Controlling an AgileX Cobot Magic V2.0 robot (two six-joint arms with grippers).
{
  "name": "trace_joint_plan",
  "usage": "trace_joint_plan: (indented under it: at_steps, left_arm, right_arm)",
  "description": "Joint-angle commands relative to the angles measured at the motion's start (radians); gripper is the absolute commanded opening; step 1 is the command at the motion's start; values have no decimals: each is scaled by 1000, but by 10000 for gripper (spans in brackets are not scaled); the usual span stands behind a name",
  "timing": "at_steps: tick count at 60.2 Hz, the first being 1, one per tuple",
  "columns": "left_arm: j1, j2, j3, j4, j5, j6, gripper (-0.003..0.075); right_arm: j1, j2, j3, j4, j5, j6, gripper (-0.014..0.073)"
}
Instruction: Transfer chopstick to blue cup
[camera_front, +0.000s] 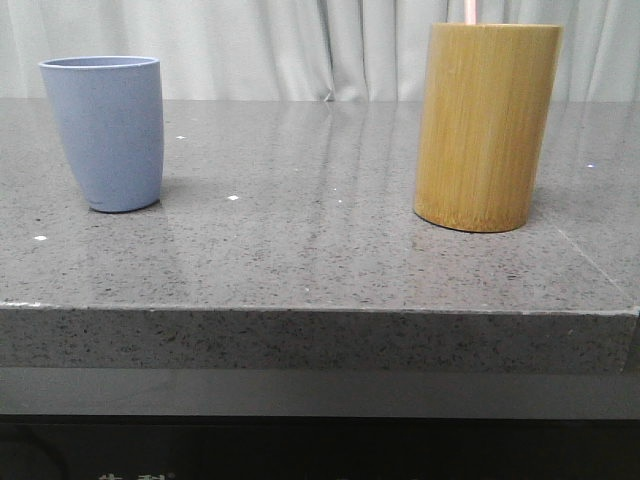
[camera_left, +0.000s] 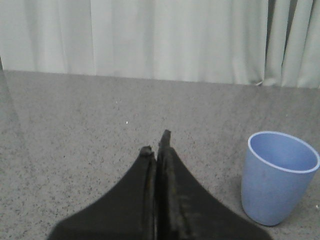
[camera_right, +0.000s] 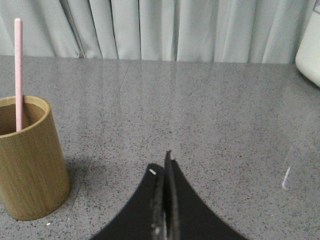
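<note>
The blue cup stands upright on the left of the grey stone table; it also shows in the left wrist view as the blue cup, empty inside. A pale pink chopstick stands in the bamboo cylinder; in the front view only a short tip of the chopstick rises above the bamboo cylinder on the right. My left gripper is shut with nothing in it, beside and apart from the cup. My right gripper is shut and empty, apart from the cylinder. Neither gripper shows in the front view.
Pale curtains hang behind the table. A white object stands at the edge of the right wrist view. The table's front edge runs across the front view.
</note>
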Motion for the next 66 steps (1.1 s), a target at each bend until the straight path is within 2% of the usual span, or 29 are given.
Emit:
trace_joint_plan:
  at_steps: [1, 11, 17, 21, 26, 30, 33, 36, 58, 66]
  left_arm:
    - [1, 54, -38, 2, -95, -1, -19]
    - [1, 78, -38, 2, -99, -1, -14]
    - [1, 78, -38, 2, -99, -1, 64]
    - [1, 78, -38, 2, -99, -1, 176]
    - [1, 78, -38, 2, -99, -1, 402]
    - [1, 78, -38, 2, -99, -1, 572]
    - [1, 78, -38, 2, -99, -1, 659]
    - [1, 78, -38, 2, -99, -1, 708]
    - [1, 82, -46, -7, -131, -1, 611]
    - [-14, 141, -151, -3, -52, 38, 599]
  right_arm:
    - [-5, 52, -45, 1, -68, -7, -79]
    - [-5, 64, -45, 1, -69, -7, -55]
    - [-5, 64, -45, 1, -69, -7, 51]
    - [-5, 64, -44, 1, -65, -7, 177]
    - [-5, 64, -44, 1, -61, -7, 368]
    - [-5, 64, -44, 1, -61, -7, 487]
    - [-5, 64, -44, 1, -61, -7, 557]
    - [-5, 64, -44, 1, -61, -7, 605]
    - [-5, 64, -44, 1, -61, -7, 615]
    - [-5, 64, -44, 1, -61, -7, 615]
